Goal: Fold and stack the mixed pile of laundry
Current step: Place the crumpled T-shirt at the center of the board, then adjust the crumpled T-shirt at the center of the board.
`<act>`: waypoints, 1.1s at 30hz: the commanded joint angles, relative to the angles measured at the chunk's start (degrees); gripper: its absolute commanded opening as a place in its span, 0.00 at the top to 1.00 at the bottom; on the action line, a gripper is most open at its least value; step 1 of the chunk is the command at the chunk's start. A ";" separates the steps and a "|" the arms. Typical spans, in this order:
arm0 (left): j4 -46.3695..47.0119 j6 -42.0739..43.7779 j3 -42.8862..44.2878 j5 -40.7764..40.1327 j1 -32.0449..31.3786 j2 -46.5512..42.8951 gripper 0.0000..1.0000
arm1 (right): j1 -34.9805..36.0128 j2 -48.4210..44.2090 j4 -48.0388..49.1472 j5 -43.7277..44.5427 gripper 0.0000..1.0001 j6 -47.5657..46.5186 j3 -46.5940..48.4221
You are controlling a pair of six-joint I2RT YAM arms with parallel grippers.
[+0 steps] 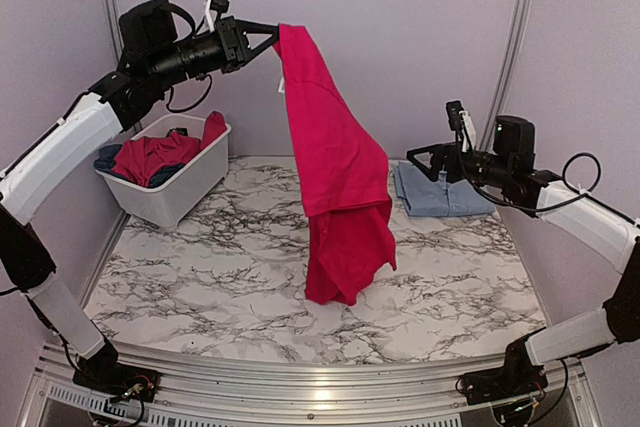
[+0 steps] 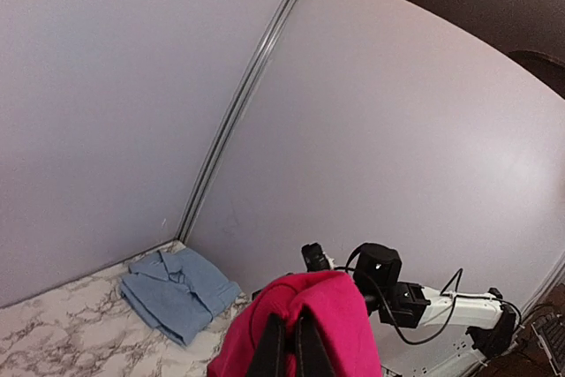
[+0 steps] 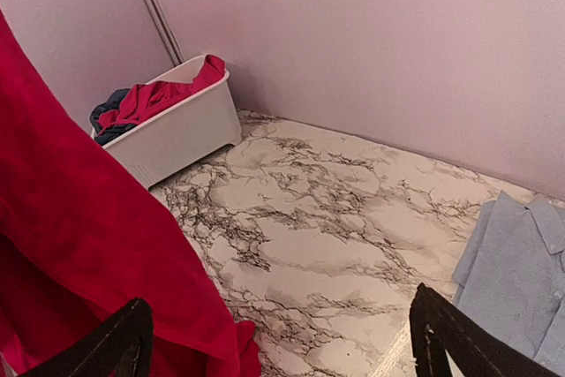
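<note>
The left gripper (image 1: 276, 35) is raised high at 11 o'clock of the top view, its jaws clamped on the top edge of a red garment (image 1: 335, 167). The garment is hung from that grip in a long drape toward the centre of the table (image 1: 240, 287), where its lower end is bunched; whether it touches the marble surface cannot be told. The right gripper (image 1: 414, 162) is held above the table at 3 o'clock, jaws wide apart with nothing between them, pointed toward the hanging garment and apart from it. A blue shirt (image 1: 440, 197) is laid folded flat at 2 o'clock, near the back wall, just beyond the right gripper. A white basket (image 1: 190, 192) is set at 10 o'clock; red cloth (image 1: 155, 154) and dark cloth (image 1: 108, 159) are heaped inside it, the red spilling over its far rim.
</note>
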 commanded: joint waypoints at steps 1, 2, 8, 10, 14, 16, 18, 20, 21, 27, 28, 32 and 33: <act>11.71 -7.43 -19.30 0.62 6.86 -8.15 1.00 | 0.44 -1.29 -1.57 0.12 0.05 -1.73 -1.41; 11.51 -6.57 -23.56 -0.07 7.62 -9.76 1.00 | 0.40 -1.29 -2.23 -0.38 0.06 -2.08 -1.67; 5.66 -1.05 -33.31 0.01 6.00 -8.80 1.00 | 4.35 -1.90 -2.78 -2.46 0.13 -4.03 -2.03; 3.14 0.95 -31.20 1.91 3.58 -5.21 1.00 | 5.75 -1.64 -3.78 -2.79 0.13 -4.24 -0.75; -2.06 7.37 -24.49 0.40 -4.30 0.34 1.00 | 5.79 -2.26 -6.58 -0.13 0.13 -4.28 0.71; -5.38 9.25 -19.69 -0.75 -7.68 4.04 1.00 | 5.72 -2.43 -7.93 -0.46 0.12 -3.89 0.88; -8.01 9.95 -14.80 -1.60 -9.95 8.03 1.00 | 5.76 -2.88 -9.29 -0.85 0.13 -3.94 0.61; -9.80 10.78 -11.09 -1.36 -11.47 12.22 1.00 | 5.76 -4.08 -9.42 0.63 0.13 -3.62 -0.73; -11.57 11.92 -8.38 -1.13 -12.03 15.01 0.89 | 5.71 -4.72 -9.78 1.90 0.12 -3.92 -1.34; -15.07 16.81 -15.96 -19.23 -11.55 9.78 0.23 | 5.90 -4.72 -16.29 4.63 0.12 -8.11 -0.91; -13.24 15.92 -19.63 -20.03 -10.69 7.10 0.19 | 6.05 -4.12 -17.09 4.74 0.13 -8.52 -0.83; -6.68 11.23 -35.77 -21.26 -6.38 -3.24 0.10 | 8.43 -2.68 -17.53 4.09 0.13 -8.60 -2.16; -5.25 10.27 -39.93 -20.91 -5.62 -5.00 0.10 | 9.67 -2.09 -17.48 4.49 0.13 -8.60 -2.65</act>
